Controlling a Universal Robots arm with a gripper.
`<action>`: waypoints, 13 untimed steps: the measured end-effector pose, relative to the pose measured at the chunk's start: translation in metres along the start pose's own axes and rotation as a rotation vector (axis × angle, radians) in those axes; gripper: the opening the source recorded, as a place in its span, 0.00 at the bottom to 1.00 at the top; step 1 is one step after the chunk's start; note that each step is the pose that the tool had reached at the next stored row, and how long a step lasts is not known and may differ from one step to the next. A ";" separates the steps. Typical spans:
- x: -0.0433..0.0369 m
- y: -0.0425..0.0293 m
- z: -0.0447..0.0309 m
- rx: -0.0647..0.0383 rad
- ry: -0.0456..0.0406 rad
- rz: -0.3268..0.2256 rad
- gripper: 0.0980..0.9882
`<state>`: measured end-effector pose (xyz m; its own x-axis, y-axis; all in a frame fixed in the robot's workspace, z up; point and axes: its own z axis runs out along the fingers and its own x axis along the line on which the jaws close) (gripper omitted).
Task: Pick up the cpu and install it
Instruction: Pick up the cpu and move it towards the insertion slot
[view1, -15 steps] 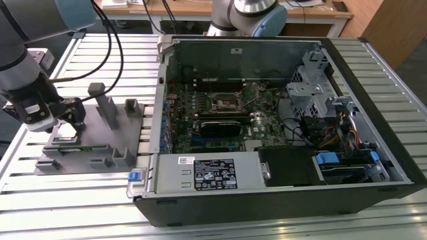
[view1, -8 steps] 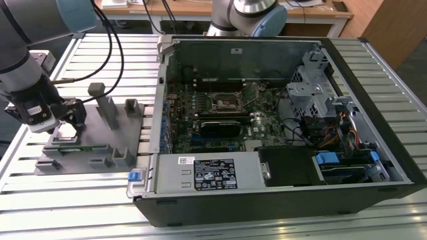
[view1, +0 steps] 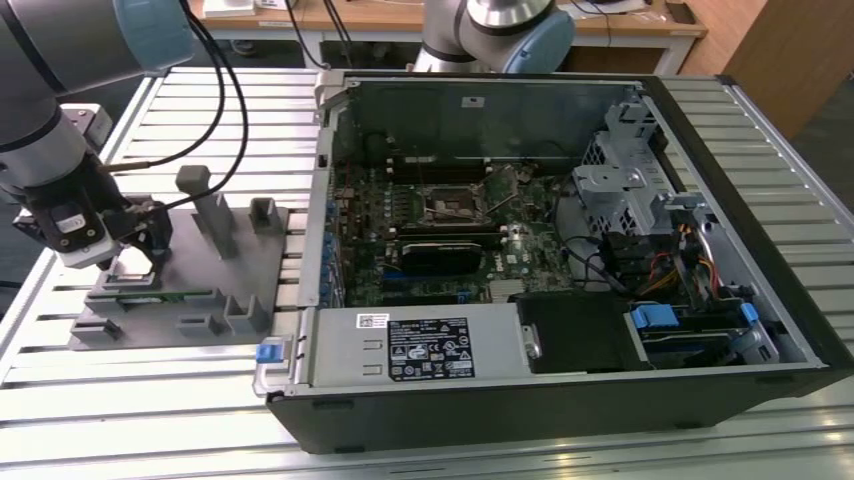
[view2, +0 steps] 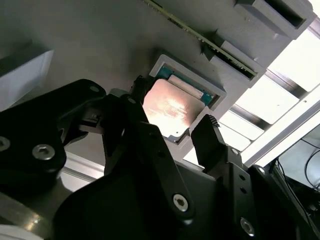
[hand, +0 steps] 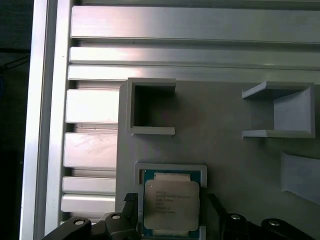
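Note:
The cpu (hand: 171, 202), a flat square chip with a shiny silver top and green edge, lies in a shallow square nest of the grey fixture plate (view1: 267, 260). In the second wrist view the cpu (view2: 170, 107) glints between two black fingers. My gripper (view1: 123, 262) hangs low over the plate at the exterior view's left. It stands open and straddles the chip (view2: 175, 112), one fingertip at each side, with small gaps showing in the first wrist view (hand: 171, 199). The black socket frame (view1: 450, 205) sits on the motherboard inside the open computer case (view1: 787, 330).
Grey posts and holders (view1: 207, 205) rise from the fixture plate near the gripper. A long green memory stick (view1: 154, 297) stands in a slot of the plate. The slatted aluminium table (view1: 160, 400) carries everything. A second arm's base (view1: 501, 30) stands behind the case.

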<state>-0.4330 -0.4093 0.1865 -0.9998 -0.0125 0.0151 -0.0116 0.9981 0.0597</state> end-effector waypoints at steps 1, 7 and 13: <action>0.0000 0.0000 0.0001 0.000 -0.0001 0.000 0.67; 0.0001 0.0001 -0.0003 0.000 -0.0018 0.000 0.59; 0.0006 0.0001 -0.0005 0.000 -0.0033 0.000 0.59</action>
<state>-0.4336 -0.4093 0.1870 -0.9999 -0.0125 0.0118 -0.0117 0.9981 0.0598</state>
